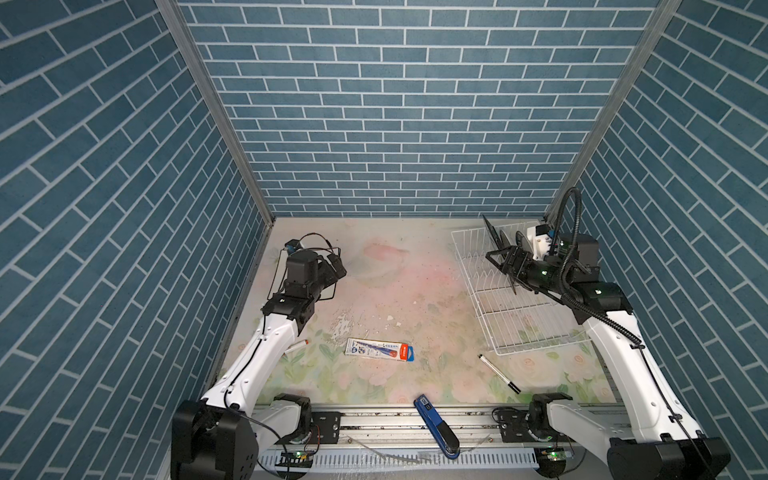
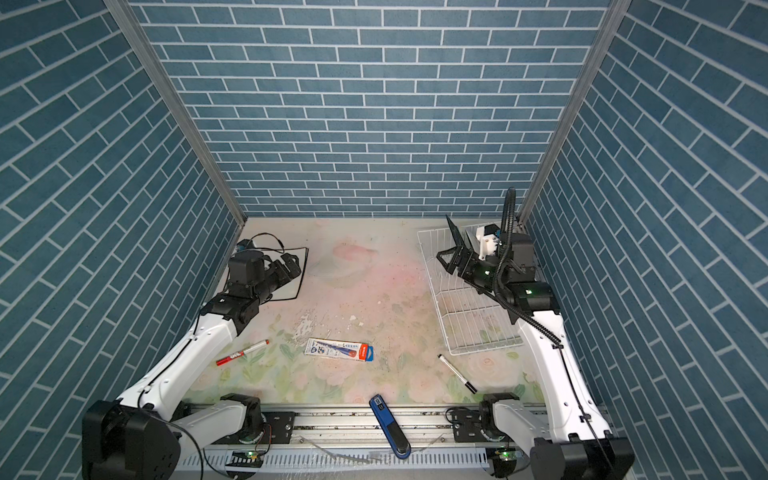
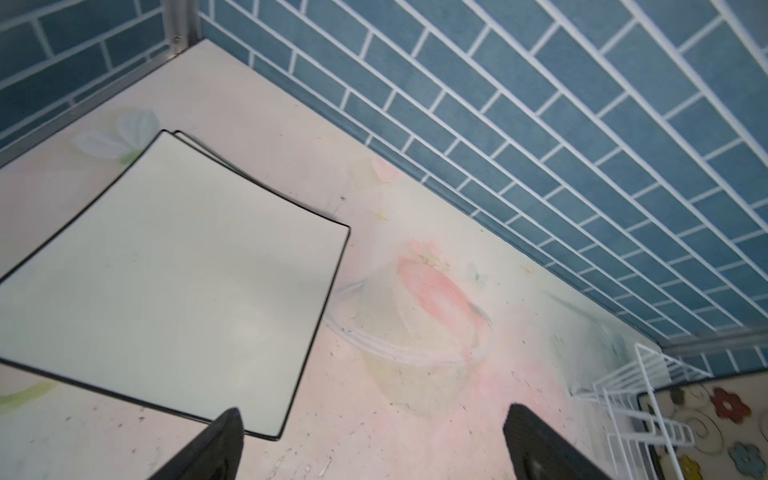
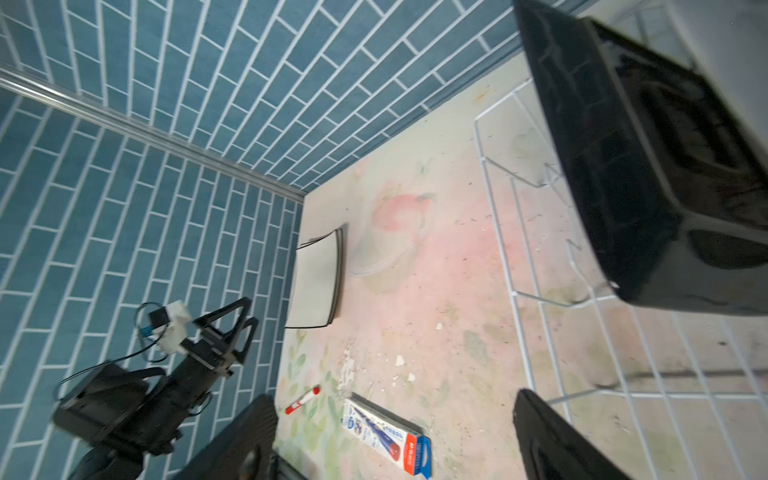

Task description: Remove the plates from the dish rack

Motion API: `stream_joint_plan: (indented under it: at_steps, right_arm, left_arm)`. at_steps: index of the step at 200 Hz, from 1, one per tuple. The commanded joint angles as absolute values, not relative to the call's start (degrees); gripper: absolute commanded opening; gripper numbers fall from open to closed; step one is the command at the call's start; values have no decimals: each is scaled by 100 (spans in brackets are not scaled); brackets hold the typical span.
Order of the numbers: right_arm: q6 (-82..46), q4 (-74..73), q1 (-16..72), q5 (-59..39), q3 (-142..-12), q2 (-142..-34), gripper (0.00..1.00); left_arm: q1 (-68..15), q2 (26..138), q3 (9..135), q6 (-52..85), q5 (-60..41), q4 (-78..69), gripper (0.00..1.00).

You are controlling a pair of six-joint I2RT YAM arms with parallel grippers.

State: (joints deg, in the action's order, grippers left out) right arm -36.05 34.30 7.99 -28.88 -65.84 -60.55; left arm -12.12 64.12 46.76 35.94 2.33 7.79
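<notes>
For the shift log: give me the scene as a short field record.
Stacked plates: square, white, black-rimmed, flat on table
Left hand: open, empty, above the stack's edge
Dish rack: right side of table, mostly bare
Flowered plate: upright in the rack
Right hand: open, empty, over the rack

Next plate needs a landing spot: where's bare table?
Mid-table, between the stacked square white black-rimmed plates and the white wire dish rack, is bare. Crowded nearer the front: blue-white pen pack, red-tipped marker, black-capped marker, blue stapler.

Stacked plates [image 3: 166, 282] left, dish rack [image 1: 511, 316] right
</notes>
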Motion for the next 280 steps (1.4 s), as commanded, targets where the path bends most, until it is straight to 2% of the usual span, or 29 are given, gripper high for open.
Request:
stream_joint_plan:
  at_steps: [1,61,110,166,223,280]
  right_arm:
    - [-2912,4517,817,-1894,-6978,-6012,89]
    - [-2158,5810,1034,-196,-7894,-6505,86]
    - [-1796,6268,1506,700,-8361,-7157,85]
    - [-1696,6325,1886,1020,-8636,-7665,85]
    - [-1606,6459,2041,1334,-8730,-7995,85]
    - [-1513,6382,2080,1502,-8718,-8191,85]
  left_arm:
    - [-1543,6338,4510,3339,-77,499,100]
    - [-2340,6337,4343,3558,-20,400,100]
    - [-2684,6389,4203,3858,-27,240,100]
    - [-3018,6515,4153,3859,-26,176,100]
    - [-3031,6328,4069,3654,-27,234,100]
    - [-3025,6609,4368,3560,-165,580,100]
